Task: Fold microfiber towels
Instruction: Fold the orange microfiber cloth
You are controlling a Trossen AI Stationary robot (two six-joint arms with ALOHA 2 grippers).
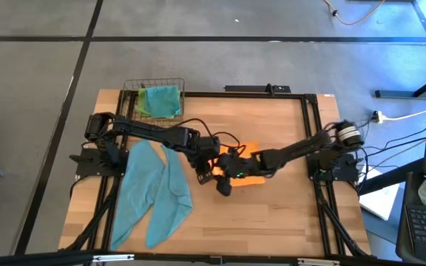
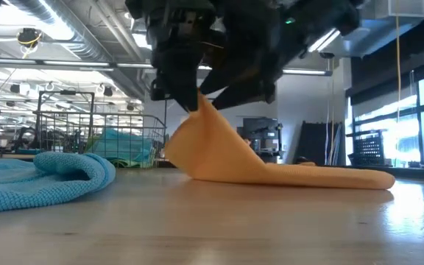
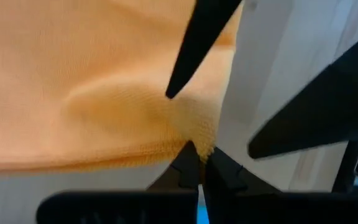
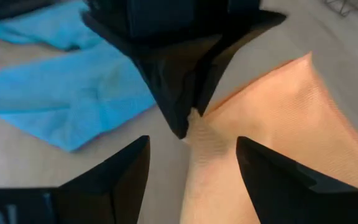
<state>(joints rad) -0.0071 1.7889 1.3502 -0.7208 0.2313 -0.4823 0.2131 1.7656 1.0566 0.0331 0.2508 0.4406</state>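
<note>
Left wrist view first: I've got the left gripper pinched tight on a corner of the orange towel, the two fingertips pressed together with the cloth's hem caught between them. Switching to the right wrist view, my right gripper is spread wide, its fingers standing either side of that same raised corner without touching it, the left gripper's dark tips right in front. From the low view I see the orange towel lifted into a peak at the pinched corner, the rest of it trailing flat on the table. From above, both grippers meet near the middle of the table, left gripper just beside right gripper, with the orange towel showing under and beside them. Towards the table's left edge I have a teal towel spread out loosely, reaching down to the near edge. At the far left corner sits a wire basket holding a teal cloth over a lime green cloth.
</note>
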